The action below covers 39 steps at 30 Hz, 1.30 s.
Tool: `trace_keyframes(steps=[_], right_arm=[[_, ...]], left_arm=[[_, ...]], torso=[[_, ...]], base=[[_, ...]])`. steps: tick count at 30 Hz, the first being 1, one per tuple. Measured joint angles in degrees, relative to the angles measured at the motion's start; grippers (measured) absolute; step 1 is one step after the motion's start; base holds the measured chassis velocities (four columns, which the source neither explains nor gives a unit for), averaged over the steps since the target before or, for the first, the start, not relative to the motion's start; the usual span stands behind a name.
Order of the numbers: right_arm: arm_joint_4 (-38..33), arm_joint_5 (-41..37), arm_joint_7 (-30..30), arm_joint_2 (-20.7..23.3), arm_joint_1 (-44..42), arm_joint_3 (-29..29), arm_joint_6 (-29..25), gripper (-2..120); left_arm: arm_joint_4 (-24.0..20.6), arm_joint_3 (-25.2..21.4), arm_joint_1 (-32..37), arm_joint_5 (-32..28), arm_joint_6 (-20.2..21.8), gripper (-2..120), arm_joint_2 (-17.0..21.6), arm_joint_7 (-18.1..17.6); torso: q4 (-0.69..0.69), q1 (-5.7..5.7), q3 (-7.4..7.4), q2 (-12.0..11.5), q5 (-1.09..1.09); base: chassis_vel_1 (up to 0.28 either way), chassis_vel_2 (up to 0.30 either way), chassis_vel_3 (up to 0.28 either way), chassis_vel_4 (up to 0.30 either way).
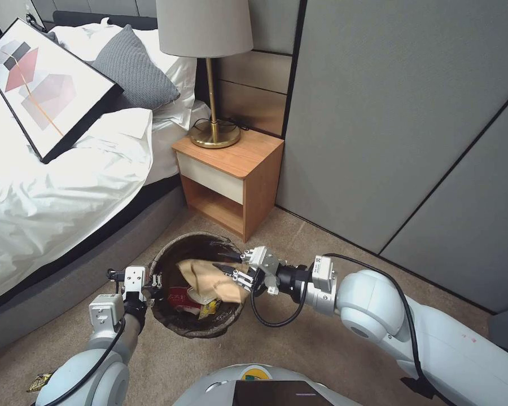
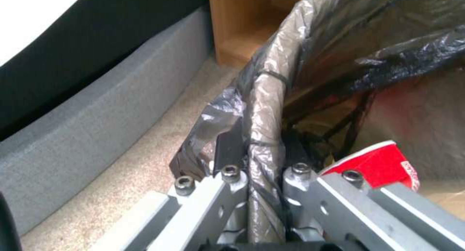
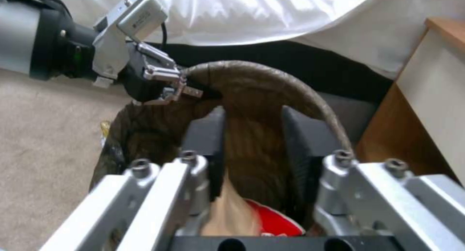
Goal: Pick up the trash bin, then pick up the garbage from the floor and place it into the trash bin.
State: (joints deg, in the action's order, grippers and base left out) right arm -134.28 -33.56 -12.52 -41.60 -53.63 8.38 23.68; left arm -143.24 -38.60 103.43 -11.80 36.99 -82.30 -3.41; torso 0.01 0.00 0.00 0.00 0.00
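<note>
Carpet strip between bed base (image 1: 68, 282) and nightstand (image 1: 231, 180): left gripper (image 1: 152, 280) on trash bin (image 1: 169, 254) rim

Trash bin (image 1: 175, 324): dark brown liner. Paper bag (image 1: 209, 277): tan. Cup (image 1: 180, 297): red-and-white. Carpet (image 1: 333, 361): beige. Pillow (image 1: 132, 70): grey knit.

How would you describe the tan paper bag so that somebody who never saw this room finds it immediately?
Start at the wooden nightstand beside the bed; on the carpet before it is the round trash bin with a dark liner. The tan crumpled paper bag lies on top inside, at the right gripper. Its neighbours are a red-and-white cup and a yellow wrapper.
</note>
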Motion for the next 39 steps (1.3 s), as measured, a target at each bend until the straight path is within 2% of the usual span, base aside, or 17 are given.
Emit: trace_keyframes(steps=[4,6,7,9,11,14,18,23,26,28,30,31,34,35,37,38,39], right_arm=[[0.6,0.0,0.3,-0.2,-0.1,0.3,-0.3,45],[0.8,0.1,0.7,-0.2,-0.2,0.3,-0.4,56],[0.8,0.1,0.7,-0.2,-0.2,0.3,-0.4,56],[0.8,0.1,1.2,-0.3,-0.5,-0.2,-0.4,68],[0.8,0.0,1.4,-0.3,-0.7,-0.5,-0.5,70],[0.6,-0.1,1.8,-0.4,-1.5,-2.4,-0.6,81],[-1.1,-0.9,4.0,-0.1,-4.7,-8.2,-1.3,98],[-3.1,-1.1,8.9,-0.2,-8.6,-12.5,-2.7,100],[-4.4,-0.4,11.7,-2.6,-14.2,-19.2,-3.8,100],[-4.4,-0.1,12.3,-3.1,-15.5,-20.4,-4.2,100],[-4.5,1.9,14.5,-6.0,-21.9,-26.9,-6.5,100],[-4.5,1.9,14.5,-6.0,-21.9,-26.9,-6.5,100],[-4.0,6.7,14.9,-10.6,-29.7,-35.0,-10.5,100],[-4.0,6.7,14.9,-10.6,-29.7,-35.0,-10.5,100],[-2.7,13.0,14.6,-15.0,-34.7,-38.5,-14.1,100],[-2.7,13.0,14.6,-15.0,-34.7,-38.5,-14.1,100],[-2.3,15.3,14.2,-17.3,-36.8,-39.7,-15.4,100]], left_arm=[[0.0,0.0,-0.1,0.0,0.0,2,0.0,0.0],[0.0,0.0,-0.2,0.0,0.0,2,0.0,0.0],[0.0,0.0,-0.2,0.0,0.0,2,0.0,0.0],[0.0,-0.1,-0.4,0.0,0.0,2,0.0,0.0],[0.0,-0.1,-0.4,-0.1,0.1,2,0.0,0.0],[0.0,-0.1,-0.5,-0.1,0.1,2,0.0,0.0],[0.0,-0.2,-0.5,-0.1,0.1,2,0.1,0.0],[0.0,-0.3,-0.4,0.0,0.0,2,0.1,0.1],[0.0,-0.4,-0.2,0.2,-0.1,2,0.0,0.1],[0.0,-0.5,-0.2,0.2,-0.1,2,0.0,0.1],[0.0,-0.6,-0.2,0.2,-0.3,2,0.3,0.1],[0.0,-0.6,-0.2,0.2,-0.3,2,0.3,0.1],[0.0,-0.5,-0.2,0.7,-0.5,2,0.3,0.1],[0.0,-0.5,-0.2,0.7,-0.5,2,0.3,0.1],[0.0,-0.2,-0.3,1.8,-0.9,2,0.2,0.5],[0.0,-0.2,-0.3,1.8,-0.9,2,0.2,0.5],[0.0,-0.2,-0.3,2.4,-1.1,2,0.2,0.8]], torso=[[-0.01,0.00,0.00,0.0,0.00],[-0.01,0.00,0.00,0.0,0.00],[-0.01,0.00,0.00,0.0,0.00],[-0.01,0.00,0.00,0.0,0.00],[-0.01,0.00,0.00,0.0,0.00],[0.00,0.00,0.00,0.0,0.00],[-0.02,0.00,0.00,0.0,0.00],[-0.01,0.00,0.00,0.0,-0.01],[0.00,0.00,0.00,0.0,-0.01],[-0.01,0.00,0.00,0.0,0.00],[-0.02,0.00,0.00,0.0,0.00],[-0.02,0.00,0.00,0.0,0.00],[-0.02,0.00,-0.01,0.0,0.00],[-0.02,0.00,-0.01,0.0,0.00],[0.00,0.00,0.00,0.0,-0.01],[0.00,0.00,0.00,0.0,-0.01],[0.00,0.00,0.00,0.0,0.00]], base=[[0.000,0.000,0.000,0.000],[0.000,0.000,0.000,0.000],[0.000,0.000,0.000,0.000],[0.000,0.000,0.000,0.000],[0.000,0.000,0.000,0.000],[0.000,0.000,0.000,0.000],[0.000,0.000,0.000,0.000],[0.000,0.000,0.000,0.000],[0.000,0.000,0.000,0.000],[0.000,0.000,0.000,0.000],[0.000,0.000,0.000,0.000],[0.000,0.000,0.000,0.000],[0.000,0.000,0.000,0.000],[0.000,0.000,0.000,0.000],[0.000,0.000,0.000,0.000],[0.000,0.000,0.000,0.000],[0.000,0.000,0.000,0.000]])
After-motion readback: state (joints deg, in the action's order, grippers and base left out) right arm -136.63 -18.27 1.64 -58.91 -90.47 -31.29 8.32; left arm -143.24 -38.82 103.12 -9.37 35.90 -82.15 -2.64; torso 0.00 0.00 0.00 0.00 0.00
